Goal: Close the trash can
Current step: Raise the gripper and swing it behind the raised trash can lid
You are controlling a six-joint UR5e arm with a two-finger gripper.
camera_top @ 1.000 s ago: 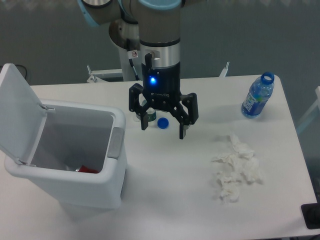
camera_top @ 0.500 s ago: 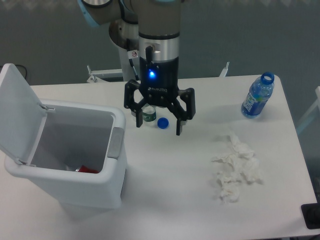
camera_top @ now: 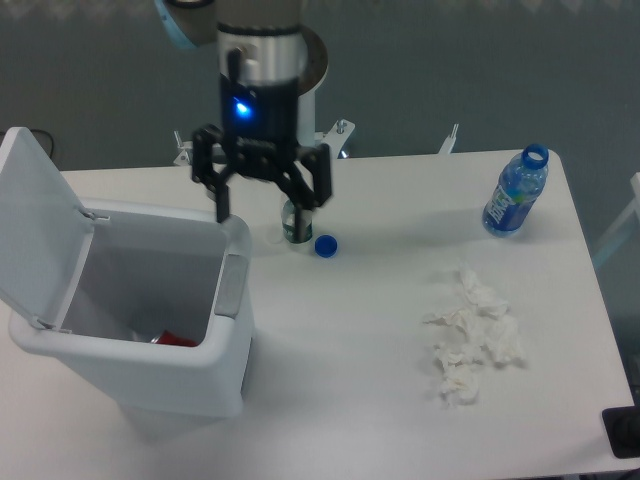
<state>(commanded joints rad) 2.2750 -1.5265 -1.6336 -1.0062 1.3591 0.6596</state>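
The white trash can (camera_top: 190,385) stands at the table's left front. Its flat lid (camera_top: 35,225) is swung up and back on the left side, so the bin is open. A grey latch tab (camera_top: 231,285) sits on its right rim. Something red (camera_top: 176,340) lies at the bottom inside. My gripper (camera_top: 263,208) hangs open and empty above the bin's back right corner, fingers pointing down.
A small green-labelled bottle (camera_top: 296,226) and a blue cap (camera_top: 325,245) lie just right of the gripper. A blue water bottle (camera_top: 515,192) with its cap on stands at the far right. Crumpled white tissues (camera_top: 472,335) lie at the right front.
My gripper has moved left and away from the camera, from above the small bottle and cap to above the bin's back right corner. It stays open.
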